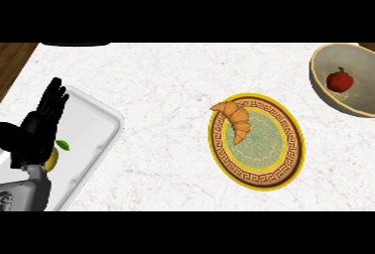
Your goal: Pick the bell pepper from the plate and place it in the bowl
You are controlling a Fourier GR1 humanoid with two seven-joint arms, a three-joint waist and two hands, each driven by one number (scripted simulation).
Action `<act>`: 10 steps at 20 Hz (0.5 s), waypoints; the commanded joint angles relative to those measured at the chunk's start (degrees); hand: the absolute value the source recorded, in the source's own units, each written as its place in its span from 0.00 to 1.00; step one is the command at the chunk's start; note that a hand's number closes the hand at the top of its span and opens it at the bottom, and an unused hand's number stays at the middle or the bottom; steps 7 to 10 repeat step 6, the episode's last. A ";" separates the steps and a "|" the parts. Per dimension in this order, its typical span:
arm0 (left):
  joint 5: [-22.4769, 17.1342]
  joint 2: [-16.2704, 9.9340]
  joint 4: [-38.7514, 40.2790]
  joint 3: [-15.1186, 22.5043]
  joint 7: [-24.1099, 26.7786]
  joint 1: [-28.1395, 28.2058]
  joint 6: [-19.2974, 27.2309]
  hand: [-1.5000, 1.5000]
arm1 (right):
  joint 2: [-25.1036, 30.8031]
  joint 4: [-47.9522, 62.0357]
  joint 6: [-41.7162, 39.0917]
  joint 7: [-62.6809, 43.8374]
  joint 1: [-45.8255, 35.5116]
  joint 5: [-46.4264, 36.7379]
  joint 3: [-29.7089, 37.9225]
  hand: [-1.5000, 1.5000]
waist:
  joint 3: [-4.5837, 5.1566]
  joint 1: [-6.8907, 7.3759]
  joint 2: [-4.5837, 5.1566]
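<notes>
A red bell pepper (340, 80) with a green stem lies inside the beige bowl (322, 84) at the upper right. The yellow-rimmed patterned plate (264, 163) sits in the middle of the counter with a croissant (235, 119) on its upper left part. My left hand (40, 126) shows at the left edge over a white tray, fingers straight and pointing up, open and holding nothing. My right hand shows nowhere in the head view.
A white tray (92, 134) lies at the left, with a yellow lemon (53, 158) partly hidden behind my left hand. A dark wooden strip (15, 59) runs along the counter's upper left edge. White marble counter lies between tray and plate.
</notes>
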State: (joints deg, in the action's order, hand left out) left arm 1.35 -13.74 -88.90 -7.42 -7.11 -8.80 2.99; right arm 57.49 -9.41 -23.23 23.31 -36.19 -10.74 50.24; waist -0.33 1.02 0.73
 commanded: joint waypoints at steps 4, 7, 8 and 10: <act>1.10 0.48 -2.36 0.77 -2.38 0.08 0.85 0.50 | 1.67 -0.48 -9.27 4.99 6.28 3.78 2.29 0.00 | 0.00 0.12 -0.21; -0.27 -0.74 -1.24 -0.34 -1.52 -0.11 -1.00 0.50 | 5.19 -0.06 -11.82 1.39 4.80 4.76 2.97 0.00 | 0.00 0.35 -0.13; -0.27 -0.74 -1.24 -0.34 -1.52 -0.11 -1.00 0.50 | 5.19 -0.06 -11.82 1.39 4.80 4.76 2.97 0.00 | 0.00 0.35 -0.13; -0.27 -0.74 -1.24 -0.34 -1.52 -0.11 -1.00 0.50 | 5.19 -0.06 -11.82 1.39 4.80 4.76 2.97 0.00 | 0.00 0.35 -0.13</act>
